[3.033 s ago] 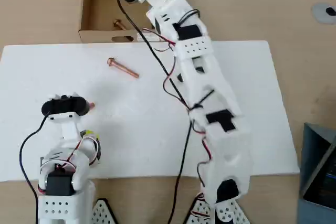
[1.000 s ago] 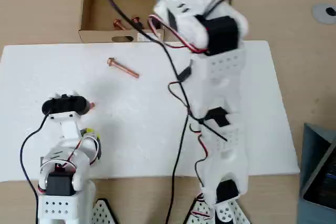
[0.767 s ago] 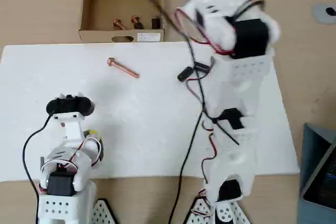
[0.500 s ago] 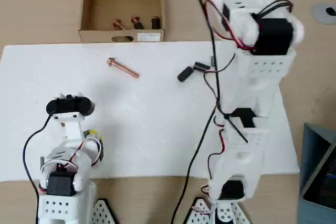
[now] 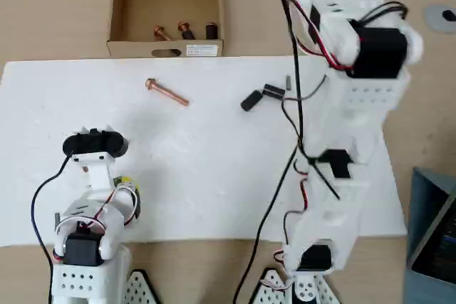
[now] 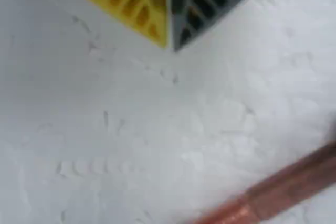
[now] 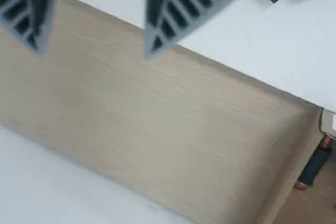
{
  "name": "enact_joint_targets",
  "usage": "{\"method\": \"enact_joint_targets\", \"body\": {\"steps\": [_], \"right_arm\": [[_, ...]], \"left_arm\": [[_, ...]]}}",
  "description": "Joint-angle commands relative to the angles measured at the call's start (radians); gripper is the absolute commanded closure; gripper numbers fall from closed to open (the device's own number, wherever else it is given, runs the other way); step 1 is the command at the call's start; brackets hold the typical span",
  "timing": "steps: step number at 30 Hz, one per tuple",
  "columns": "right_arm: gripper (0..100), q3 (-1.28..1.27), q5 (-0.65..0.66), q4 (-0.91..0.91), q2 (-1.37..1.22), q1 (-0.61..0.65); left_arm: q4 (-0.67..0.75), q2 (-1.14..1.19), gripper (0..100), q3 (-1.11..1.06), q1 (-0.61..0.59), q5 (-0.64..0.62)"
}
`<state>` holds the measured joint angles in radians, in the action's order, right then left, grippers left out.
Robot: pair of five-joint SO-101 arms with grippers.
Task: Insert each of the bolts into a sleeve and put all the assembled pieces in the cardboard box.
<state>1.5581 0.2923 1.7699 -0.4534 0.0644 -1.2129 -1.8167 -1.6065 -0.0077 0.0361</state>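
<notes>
Right gripper has backed out of the cardboard box and swung aside. It now hangs with fingers apart and empty over the bare wooden table, just past the far edge of the white mat. The box goes from one visible piece to three pieces lined up by its front wall, so we judge that drop done. The swing also uncovers two black sleeves, close together on the mat beside the right arm's cable. Left gripper has nudged slightly sideways, tips pressed together on nothing, with one bolt on the mat just beside it. A second bolt lies near the box front, not touching. We reckon two bolt-sleeve pairs are left. There is open mat between bolts and sleeves; we should mind the cable near the sleeves and the box's front wall on entry.
</notes>
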Motion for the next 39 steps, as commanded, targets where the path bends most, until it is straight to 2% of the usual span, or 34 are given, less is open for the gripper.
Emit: {"method": "enact_joint_targets", "body": {"steps": [1, 9, 18, 23, 27, 39], "right_arm": [[85.3, -0.186, -0.009, 0.02, 0.196, -0.025], [85.3, -0.788, -0.153, 0.017, 0.532, -0.024], [85.3, -1.28, -0.41, 0.015, 0.674, -0.001], [85.3, -1.442, -0.585, 0.011, 0.673, 0.044], [85.1, -1.515, -0.664, -0.031, 0.673, 0.108], [85.0, -1.653, -0.717, -0.249, 0.61, 0.242]], "left_arm": [[-0.003, -0.005, 100, 0.006, 0.008, 0.002], [-0.003, -0.005, 100, 0.006, 0.008, 0.002], [-0.003, -0.005, 100, 0.006, 0.008, 0.002], [-0.003, -0.005, 100, 0.006, 0.008, 0.002], [-0.003, -0.005, 100, 0.006, 0.008, 0.002], [-0.003, -0.005, 100, 0.006, 0.008, 0.002]]}}
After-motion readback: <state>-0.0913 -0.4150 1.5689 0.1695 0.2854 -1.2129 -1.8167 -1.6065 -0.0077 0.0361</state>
